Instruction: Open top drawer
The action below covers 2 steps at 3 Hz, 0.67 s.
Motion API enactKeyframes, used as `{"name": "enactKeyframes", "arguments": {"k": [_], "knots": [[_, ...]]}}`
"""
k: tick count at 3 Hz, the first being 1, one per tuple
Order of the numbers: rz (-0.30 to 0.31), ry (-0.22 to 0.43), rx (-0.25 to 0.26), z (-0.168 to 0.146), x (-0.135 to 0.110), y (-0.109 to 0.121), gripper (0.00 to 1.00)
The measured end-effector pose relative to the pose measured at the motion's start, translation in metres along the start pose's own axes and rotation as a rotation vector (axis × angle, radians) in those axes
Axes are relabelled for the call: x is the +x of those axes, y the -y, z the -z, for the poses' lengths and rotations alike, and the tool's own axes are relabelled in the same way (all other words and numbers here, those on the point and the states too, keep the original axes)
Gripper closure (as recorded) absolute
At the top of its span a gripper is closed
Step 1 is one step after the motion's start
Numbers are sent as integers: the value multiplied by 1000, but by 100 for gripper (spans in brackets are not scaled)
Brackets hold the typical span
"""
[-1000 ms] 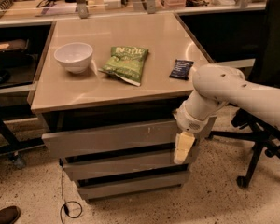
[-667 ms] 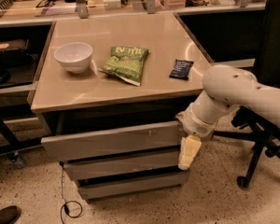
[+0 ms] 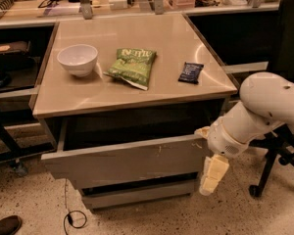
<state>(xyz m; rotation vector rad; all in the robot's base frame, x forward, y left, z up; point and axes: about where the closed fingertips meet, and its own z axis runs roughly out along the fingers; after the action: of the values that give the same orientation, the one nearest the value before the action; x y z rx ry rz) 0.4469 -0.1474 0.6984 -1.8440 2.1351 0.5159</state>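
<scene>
The top drawer [image 3: 122, 161] is a tall flat grey front with small white scuffs right of centre. It stands pulled out from under the beige cabinet top [image 3: 137, 94], with a dark gap showing above and behind it. A shorter grey drawer front [image 3: 137, 195] sits closed below it. My gripper [image 3: 210, 173] is at the right end of the top drawer's front, its cream tip hanging below the drawer's upper edge. My white arm [image 3: 255, 114] comes in from the right.
On the cabinet top lie a white bowl [image 3: 78, 59], a green snack bag [image 3: 132, 66] and a dark snack bar [image 3: 190, 72]. An office chair base [image 3: 272, 168] stands close to my arm on the right. A cable [image 3: 71, 218] and a shoe [image 3: 5, 225] lie on the floor at front left.
The top drawer has slid further out toward the camera. My gripper and arm have moved with it, forward and to the right.
</scene>
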Motion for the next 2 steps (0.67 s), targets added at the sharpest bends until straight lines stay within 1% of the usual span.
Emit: {"name": "enactKeyframes", "arguments": {"k": [1,2], "knots": [[16,-3,20,3,-4,8,0],[49,-18,41,0,-19,34,0]]}}
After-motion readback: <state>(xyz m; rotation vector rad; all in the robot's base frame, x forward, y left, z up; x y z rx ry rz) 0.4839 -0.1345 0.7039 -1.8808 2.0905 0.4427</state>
